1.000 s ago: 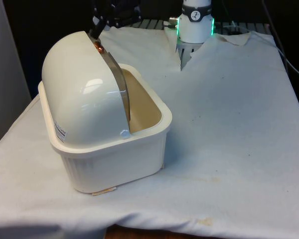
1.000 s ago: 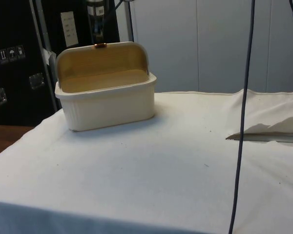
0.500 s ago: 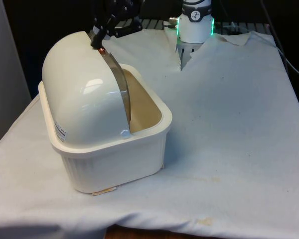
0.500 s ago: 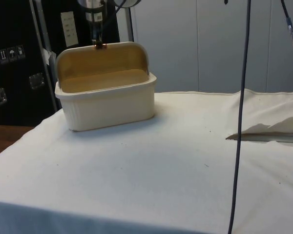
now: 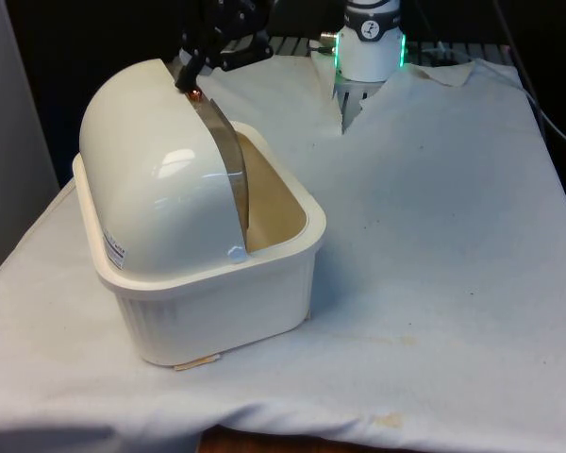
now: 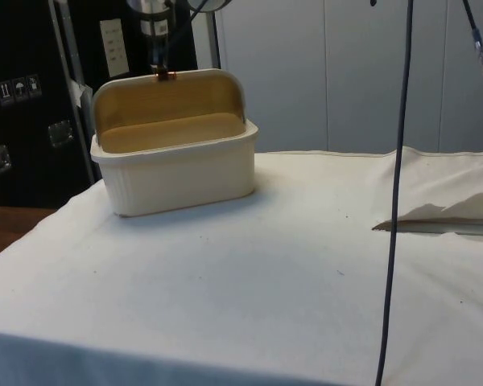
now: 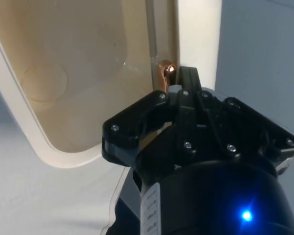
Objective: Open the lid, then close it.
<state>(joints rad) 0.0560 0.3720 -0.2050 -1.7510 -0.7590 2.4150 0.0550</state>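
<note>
Bread box (image 5: 208, 283) stands at the front view's left, lid (image 5: 156, 179) rolled back, mouth open to the front view's right. Gripper (image 5: 191, 77) sits at the lid's top edge by the copper knob (image 5: 191, 93), crowding that rim. White cloth (image 5: 434, 236) to the front view's right lies bare; a dark cable (image 6: 396, 193) hangs across the side view.

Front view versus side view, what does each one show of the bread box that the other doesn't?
Front view alone: the lid's glossy white outer dome, with a small label near its lower edge. Side view alone: the yellowish inside of the raised lid and the box's ribbed long wall. Both: the bread box standing open on the white cloth, and the claw at the copper handle on the lid's top edge.
</note>
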